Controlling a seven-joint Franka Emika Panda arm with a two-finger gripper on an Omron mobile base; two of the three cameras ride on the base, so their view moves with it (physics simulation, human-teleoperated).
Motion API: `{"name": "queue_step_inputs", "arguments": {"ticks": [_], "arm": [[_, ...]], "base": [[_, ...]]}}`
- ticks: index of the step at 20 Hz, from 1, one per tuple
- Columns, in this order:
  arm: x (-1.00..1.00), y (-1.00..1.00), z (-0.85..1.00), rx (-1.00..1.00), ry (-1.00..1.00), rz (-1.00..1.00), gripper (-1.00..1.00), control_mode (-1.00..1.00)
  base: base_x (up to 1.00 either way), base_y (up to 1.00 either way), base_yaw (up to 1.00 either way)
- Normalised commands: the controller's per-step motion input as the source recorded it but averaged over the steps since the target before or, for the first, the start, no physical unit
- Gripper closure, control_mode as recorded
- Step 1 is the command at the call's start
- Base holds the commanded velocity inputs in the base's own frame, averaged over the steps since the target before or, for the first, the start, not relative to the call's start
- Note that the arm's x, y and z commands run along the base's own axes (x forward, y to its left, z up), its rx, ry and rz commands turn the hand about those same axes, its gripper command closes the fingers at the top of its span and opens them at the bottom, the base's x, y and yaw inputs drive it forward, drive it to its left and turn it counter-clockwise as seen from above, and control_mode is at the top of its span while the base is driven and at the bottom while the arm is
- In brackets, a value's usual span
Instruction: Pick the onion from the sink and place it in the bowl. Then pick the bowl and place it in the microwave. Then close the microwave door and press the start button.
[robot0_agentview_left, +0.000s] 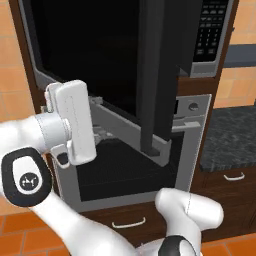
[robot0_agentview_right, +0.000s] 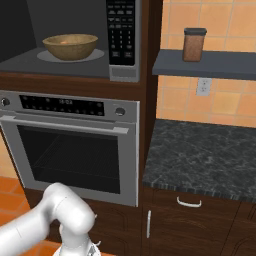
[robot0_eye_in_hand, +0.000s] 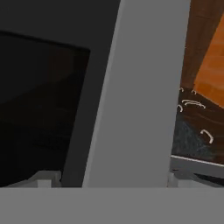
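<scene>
Bowl (robot0_agentview_right: 70, 46) sits inside the microwave (robot0_agentview_right: 60, 60) cavity, left of the keypad (robot0_agentview_right: 121, 32), above the oven (robot0_agentview_right: 70, 150). Orange speck in the bowl, probably the onion (robot0_agentview_right: 63, 42). Microwave door (robot0_agentview_left: 100, 55) swung out, its front face at a slant in the left base view. Gripper (robot0_agentview_left: 97, 132) is right in front of the door's lower edge, fingers spread apart, nothing between them.

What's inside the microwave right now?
The bowl sits inside the microwave on a pale round turntable, with a bit of orange, likely the onion, inside it. The bowl's wall hides the rest.
</scene>
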Motion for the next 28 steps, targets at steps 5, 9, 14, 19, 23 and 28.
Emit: {"name": "queue_step_inputs", "arguments": {"ticks": [5,9,14,19,23,28], "arm": [[0.33,-0.47,0.2,0.42,0.06,0.02,-1.0,-1.0],[0.59,-0.78,-0.04,0.37,-0.02,0.14,-1.0,-1.0],[0.67,-0.58,-0.18,0.22,-0.22,0.24,-1.0,-1.0],[0.58,-0.36,-0.12,0.14,-0.4,0.28,-1.0,-1.0],[0.54,-0.38,-0.1,0.16,-0.39,0.27,-1.0,-1.0],[0.69,-0.14,0.0,0.16,-0.07,0.13,-1.0,-1.0]], "base": [[0.0,0.0,0.0],[0.0,0.0,0.0],[0.0,0.0,0.0],[0.0,0.0,0.0],[0.0,0.0,0.0],[0.0,0.0,0.0]]}}
